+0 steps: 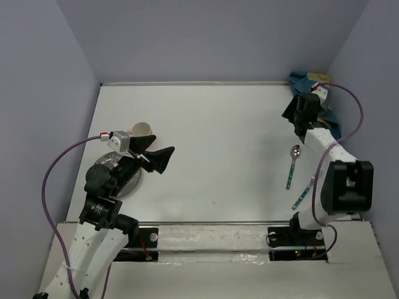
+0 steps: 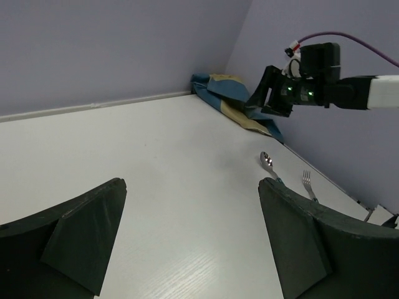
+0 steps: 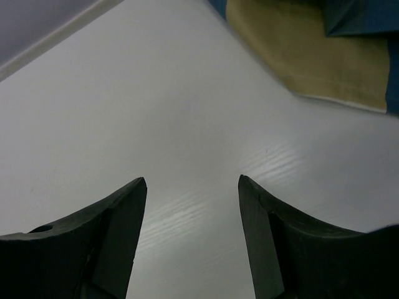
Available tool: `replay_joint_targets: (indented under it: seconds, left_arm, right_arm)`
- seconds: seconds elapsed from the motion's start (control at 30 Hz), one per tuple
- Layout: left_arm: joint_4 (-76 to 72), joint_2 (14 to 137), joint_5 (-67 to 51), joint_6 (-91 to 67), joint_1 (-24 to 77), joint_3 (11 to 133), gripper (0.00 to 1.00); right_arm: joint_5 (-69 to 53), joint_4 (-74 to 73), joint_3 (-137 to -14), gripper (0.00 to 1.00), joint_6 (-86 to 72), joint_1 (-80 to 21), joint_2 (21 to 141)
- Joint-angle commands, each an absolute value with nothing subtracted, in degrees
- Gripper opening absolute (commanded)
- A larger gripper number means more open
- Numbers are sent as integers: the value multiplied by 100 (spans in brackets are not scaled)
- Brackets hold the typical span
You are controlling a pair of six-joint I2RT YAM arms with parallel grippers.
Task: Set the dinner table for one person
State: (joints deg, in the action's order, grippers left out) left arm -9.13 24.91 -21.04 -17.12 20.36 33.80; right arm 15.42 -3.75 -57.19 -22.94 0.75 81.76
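Placemat [image 3: 324, 62] first: lower your right fingers [image 3: 112, 237], parted and empty, onto its near edge, pinch, and drag it across the bench [image 1: 218, 137]; left fingers [image 2: 81, 230] gape, idle.

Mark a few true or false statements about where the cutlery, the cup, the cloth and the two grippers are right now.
1. The spoon and the fork lie on the right side of the dinner table. True.
2. The placemat is spread flat in the middle of the table. False: it lies crumpled in the far right corner.
3. The left gripper holds the cup. False: its jaws are open and empty, and the cup sits on the table near the plate.
4. The right gripper is open with nothing between its jaws, close to the placemat. True.
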Motion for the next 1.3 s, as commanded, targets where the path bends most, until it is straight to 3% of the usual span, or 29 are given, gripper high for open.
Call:
replay_joint_targets:
  seconds: [0.0,0.13,0.3,0.5,0.8,1.27]
  left_arm:
    - [-1020,2487,-2040,-1696,2153,3630,99]
    - [-914,2478,-1837,-1582,2223,3674,99]
    - [-835,2575,-1618,-1485,2267,3709,88]
    - [-809,2610,-1547,-1459,2267,3718,89]
    - [-800,2689,-1503,-1424,2267,3718,92]
    - [-791,2689,-1503,-1406,2268,3735,92]
  right_arm:
    - [2777,642,-6976,64,-1715,105,9401]
    - [3103,563,-7908,64,-1152,263,10870]
    - [2971,256,-8883,63,-801,588,11750]
    - [3453,19,-9728,64,298,589,12752]
    - [2760,-1044,-10906,58,343,650,13350]
    - [2874,-1846,-11127,52,290,650,13597]
